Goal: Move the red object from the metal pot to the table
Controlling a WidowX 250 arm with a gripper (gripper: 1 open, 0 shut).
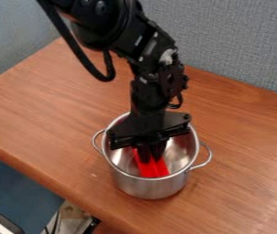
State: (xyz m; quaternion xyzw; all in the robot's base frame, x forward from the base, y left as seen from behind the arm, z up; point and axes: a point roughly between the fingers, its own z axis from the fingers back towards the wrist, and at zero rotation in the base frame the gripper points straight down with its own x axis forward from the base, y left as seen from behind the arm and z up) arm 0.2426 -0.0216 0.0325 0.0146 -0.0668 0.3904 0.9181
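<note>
Where the near edge of the table (31, 137) curved toward the camera, the pot (153, 174) sat just back from it, loop handles out to left and right. Inside lay the red block (153, 168), its long axis running roughly near-to-far and tipping slightly right at the near end. Straight down into the pot came the gripper (149, 155), jaws drawn in tight and clamped on the block's far, upper part, one finger on each long side. So the block sat directly beneath and between the jaws, nothing to either side, and my call was a straight lift clear of the rim came next. Farther back, bare wood stretched left and right, room enough to set it down. Beyond that, the grey wall (239, 46).
</note>
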